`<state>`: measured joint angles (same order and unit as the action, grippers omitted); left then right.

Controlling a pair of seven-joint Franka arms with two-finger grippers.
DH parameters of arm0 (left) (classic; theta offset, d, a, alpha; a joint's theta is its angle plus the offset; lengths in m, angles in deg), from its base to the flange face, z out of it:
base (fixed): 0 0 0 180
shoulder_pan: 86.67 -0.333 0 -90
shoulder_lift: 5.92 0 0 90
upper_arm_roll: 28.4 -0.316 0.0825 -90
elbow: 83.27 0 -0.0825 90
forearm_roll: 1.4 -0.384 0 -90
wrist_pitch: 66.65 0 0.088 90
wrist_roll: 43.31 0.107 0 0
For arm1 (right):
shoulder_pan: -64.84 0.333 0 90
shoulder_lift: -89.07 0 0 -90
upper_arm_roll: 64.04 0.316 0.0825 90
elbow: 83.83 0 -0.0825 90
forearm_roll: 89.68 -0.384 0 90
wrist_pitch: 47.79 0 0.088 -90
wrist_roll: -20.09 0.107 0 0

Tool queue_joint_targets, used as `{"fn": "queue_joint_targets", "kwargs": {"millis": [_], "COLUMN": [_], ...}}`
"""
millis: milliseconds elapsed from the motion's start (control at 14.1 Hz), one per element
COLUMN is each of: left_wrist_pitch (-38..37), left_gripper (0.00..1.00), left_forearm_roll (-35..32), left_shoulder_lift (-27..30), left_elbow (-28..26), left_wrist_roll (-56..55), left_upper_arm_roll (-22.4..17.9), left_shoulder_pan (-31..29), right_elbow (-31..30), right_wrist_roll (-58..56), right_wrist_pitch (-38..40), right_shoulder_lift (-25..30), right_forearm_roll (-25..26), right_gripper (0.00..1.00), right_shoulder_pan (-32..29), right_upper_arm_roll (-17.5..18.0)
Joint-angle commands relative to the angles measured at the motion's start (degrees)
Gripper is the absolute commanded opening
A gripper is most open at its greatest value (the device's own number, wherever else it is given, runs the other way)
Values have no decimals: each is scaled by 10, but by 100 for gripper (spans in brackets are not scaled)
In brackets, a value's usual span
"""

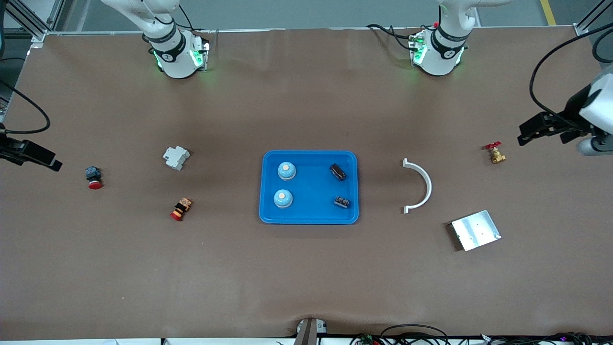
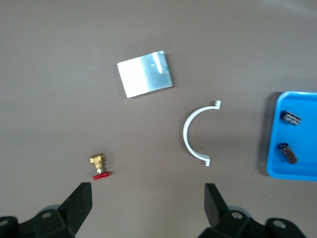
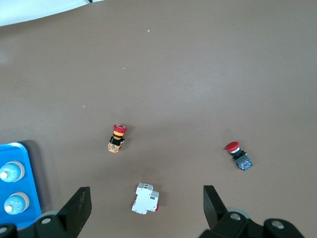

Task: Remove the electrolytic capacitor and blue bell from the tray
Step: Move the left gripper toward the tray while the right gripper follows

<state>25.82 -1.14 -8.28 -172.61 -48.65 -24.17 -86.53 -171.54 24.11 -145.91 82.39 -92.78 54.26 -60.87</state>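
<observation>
A blue tray (image 1: 309, 219) lies at the table's middle. In it are two light-blue bells (image 1: 286, 170) (image 1: 283, 198) with cream buttons toward the right arm's end, and two small black capacitors (image 1: 337, 172) (image 1: 341, 202) toward the left arm's end. My left gripper (image 1: 534, 132) is open and empty over the left arm's end of the table; its view (image 2: 147, 198) shows the tray's edge (image 2: 297, 173) with both capacitors (image 2: 290, 117) (image 2: 288, 152). My right gripper (image 1: 40, 159) is open and empty over the right arm's end; its view (image 3: 146, 201) shows both bells (image 3: 11, 172) (image 3: 14, 203).
Toward the right arm's end lie a white circuit breaker (image 1: 175, 157), a red push button (image 1: 94, 177) and an orange-and-red button (image 1: 180, 209). Toward the left arm's end lie a white curved clamp (image 1: 420, 186), a metal plate (image 1: 475, 230) and a brass valve (image 1: 495, 153).
</observation>
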Motion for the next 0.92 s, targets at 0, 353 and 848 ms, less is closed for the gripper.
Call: {"fn": "queue_joint_targets", "kwargs": {"millis": [0,353,848], "left_wrist_pitch": [-15,-27,54], "left_gripper": [100,100,100], "left_forearm_roll": [12,47,107], "left_shoulder_lift": [7,7,-73], "left_elbow": [10,37,37], "left_wrist_roll": [2,-163,-415], "left_upper_arm_roll": [37,123,156], "left_shoulder_pan": [0,1,92], "right_elbow": [11,11,-5], "right_wrist_roll": [-2,0,-4], "right_wrist_pitch": [0,-13,-51], "right_shoulder_lift": [-13,-27,-50], "right_forearm_roll": [-9,-9,-9], "right_gripper": [100,100,100], "right_shoulder_pan": [-12,-10,4], "right_upper_arm_roll": [10,10,13]}}
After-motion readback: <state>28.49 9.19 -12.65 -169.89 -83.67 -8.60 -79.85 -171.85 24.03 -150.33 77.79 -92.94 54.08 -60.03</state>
